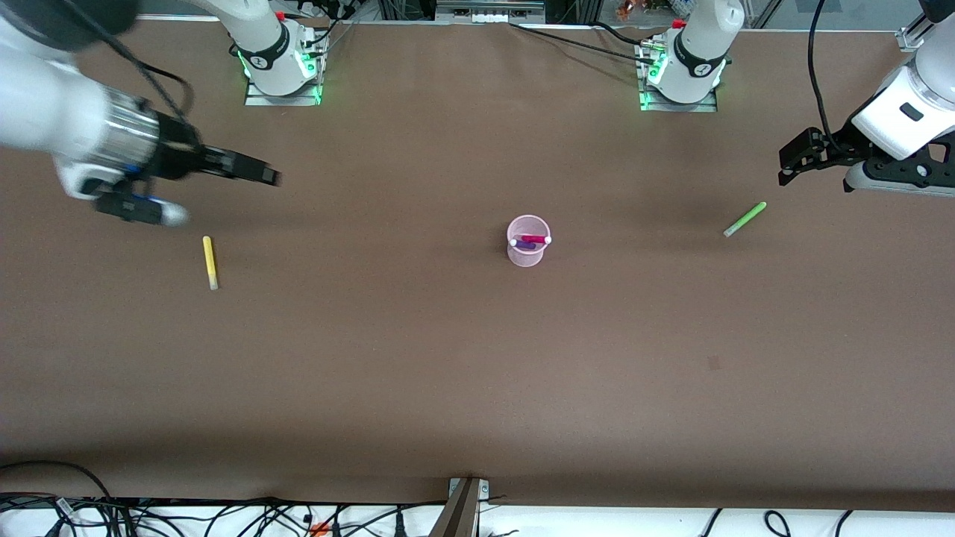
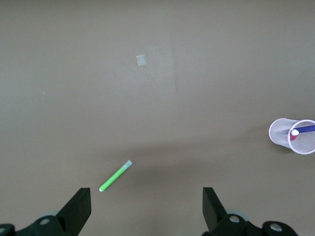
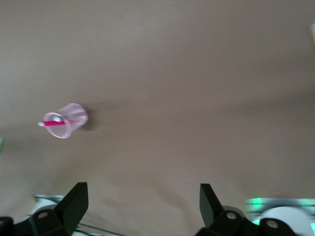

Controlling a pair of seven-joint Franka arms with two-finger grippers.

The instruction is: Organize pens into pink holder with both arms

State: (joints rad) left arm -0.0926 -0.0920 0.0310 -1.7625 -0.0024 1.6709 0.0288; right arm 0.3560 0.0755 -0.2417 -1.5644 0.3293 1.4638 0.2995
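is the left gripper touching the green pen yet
Apart. In the left wrist view the left gripper hangs open over the table, with bare brown table showing between its jaws and the green pen.

Looks like I'm driving this in a robotics lab: two arm bases [image 1: 280, 63] bolted to a brown-covered table [image 1: 448, 373], aluminium framing [image 1: 462, 507], loose cables [image 1: 224, 514] everywhere.

A: The pink holder [image 1: 528, 242] is hiding the lower ends of the magenta pen [image 1: 534, 239] and the purple pen [image 1: 526, 246].

B: And the right wrist view is cutting off the right tool [image 3: 142, 206]; its fingers' bases are running off the edge.
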